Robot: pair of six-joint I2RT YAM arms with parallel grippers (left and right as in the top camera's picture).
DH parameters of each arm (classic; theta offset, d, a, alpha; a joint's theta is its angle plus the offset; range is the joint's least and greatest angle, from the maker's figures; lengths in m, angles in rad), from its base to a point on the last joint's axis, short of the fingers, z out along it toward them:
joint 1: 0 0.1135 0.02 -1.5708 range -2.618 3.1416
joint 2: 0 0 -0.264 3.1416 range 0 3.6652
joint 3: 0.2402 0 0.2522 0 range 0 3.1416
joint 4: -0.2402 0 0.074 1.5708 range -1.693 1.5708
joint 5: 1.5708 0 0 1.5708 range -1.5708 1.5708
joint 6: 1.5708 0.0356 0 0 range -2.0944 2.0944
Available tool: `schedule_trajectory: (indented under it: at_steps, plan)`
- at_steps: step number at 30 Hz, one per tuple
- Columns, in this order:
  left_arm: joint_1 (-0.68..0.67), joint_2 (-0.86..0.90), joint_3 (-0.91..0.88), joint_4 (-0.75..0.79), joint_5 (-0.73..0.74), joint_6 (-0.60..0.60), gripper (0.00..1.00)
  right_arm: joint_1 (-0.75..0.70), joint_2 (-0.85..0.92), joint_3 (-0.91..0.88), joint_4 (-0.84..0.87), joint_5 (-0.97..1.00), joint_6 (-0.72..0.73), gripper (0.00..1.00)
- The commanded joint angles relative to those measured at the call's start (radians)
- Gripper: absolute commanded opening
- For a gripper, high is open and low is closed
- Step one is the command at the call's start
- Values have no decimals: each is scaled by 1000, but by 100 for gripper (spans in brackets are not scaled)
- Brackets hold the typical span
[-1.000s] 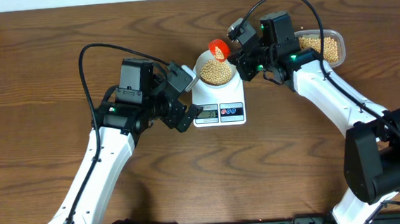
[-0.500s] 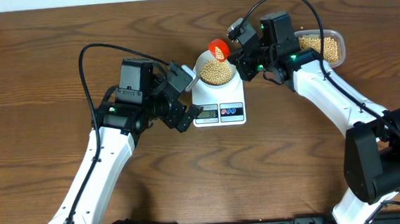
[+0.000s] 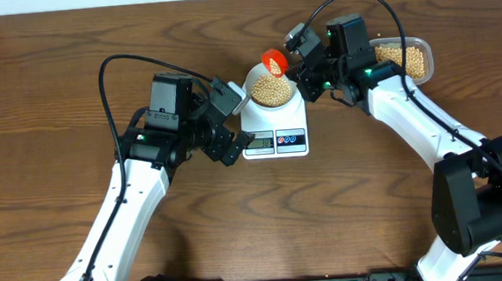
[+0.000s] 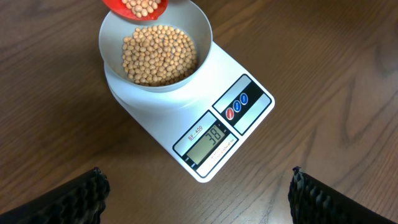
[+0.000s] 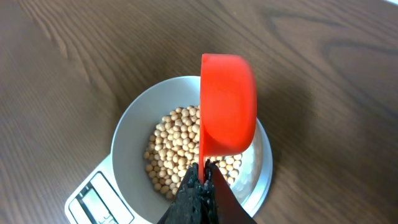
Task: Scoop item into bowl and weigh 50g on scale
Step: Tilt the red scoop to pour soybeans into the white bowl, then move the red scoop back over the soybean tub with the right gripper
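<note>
**Right claw holds the scoop over the bowl; left claw stands wide beside the scale**

Your right claw point(image 5: 202, 180) is pinched tight on the thin handle of the red plastic scoop point(image 5: 227, 102), with no gap visible between the fingers. In the right wrist view the scoop's cup hangs above the small round white bowl point(image 5: 127, 137), toward one side of it. The left wrist view catches the scoop's edge at the top of the frame, with several beans in it, just over the bowl's far rim.

The small round tan-yellow beans point(image 4: 158, 55) lie in a heap that covers the bottom of the bowl. The bowl sits on the weighing end of the white rectangular digital scale point(image 4: 186, 115). The scale's grey display point(image 4: 210, 141) shows dark digits that you cannot read with certainty from here. A red and two blue round buttons point(image 4: 237, 107) sit beside the display.

Your left claw point(image 3: 232, 124) is spread wide and holds nothing. It hovers just to the left of the scale, with its two black fingertips at the bottom corners of the left wrist view.

Farther out, behind the right arm, a clear rounded plastic tub point(image 3: 405, 56) holds more of the same beans. Everything rests on the dark brown wooden bench point(image 3: 52, 83).
</note>
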Motion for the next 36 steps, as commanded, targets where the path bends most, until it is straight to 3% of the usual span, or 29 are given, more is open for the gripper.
schedule_trajectory:
  at_steps: [1, 6, 20, 30, 36]
  plan:
    - [0, 0, -7, 0, 6, 10, 95, 9, 6, -1, -1, 4, -124, 1]
    - [0, 0, -7, 0, 6, 10, 95, 11, 6, -1, 0, 4, -230, 1]
    - [0, 0, -7, 0, 6, 10, 95, 41, 6, -1, -1, 6, -328, 1]
    - [0, 0, -7, 0, 6, 10, 95, 50, 6, -1, -5, 55, -329, 1]
    - [0, 0, -7, 0, 6, 10, 95, 50, 6, -1, -1, -12, -308, 1]
